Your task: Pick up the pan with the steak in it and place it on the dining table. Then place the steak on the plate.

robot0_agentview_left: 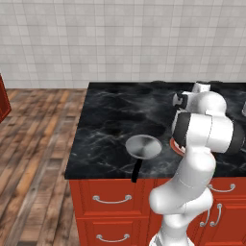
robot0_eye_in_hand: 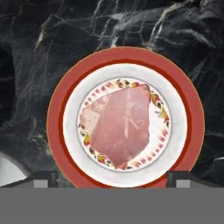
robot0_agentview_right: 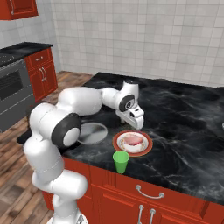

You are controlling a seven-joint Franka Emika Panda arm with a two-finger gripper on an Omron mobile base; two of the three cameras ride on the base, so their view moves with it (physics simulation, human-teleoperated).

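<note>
- The steak (robot0_eye_in_hand: 120,127) was seen lying on the plate (robot0_eye_in_hand: 57,131), the gripper (robot0_eye_in_hand: 113,179) spread wide above it.
- The emptied pan (robot0_agentview_left: 143,146) and a green cup (robot0_agentview_right: 121,161) were set near the plate.

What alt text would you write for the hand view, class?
A flat pinkish raw steak lies in the white centre of a round red-rimmed plate on the black white-veined marble table. Two dark fingertips of the open gripper flank the plate's near edge.

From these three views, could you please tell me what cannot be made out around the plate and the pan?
- Left base view: the arm's forearm covers most of the plate, and with it the steak.
- Right base view: the arm's elbow hides the left side and handle of the pan.
- Hand view: the steak lies on the plate; the gripper is cut off at its fingertips.
</note>
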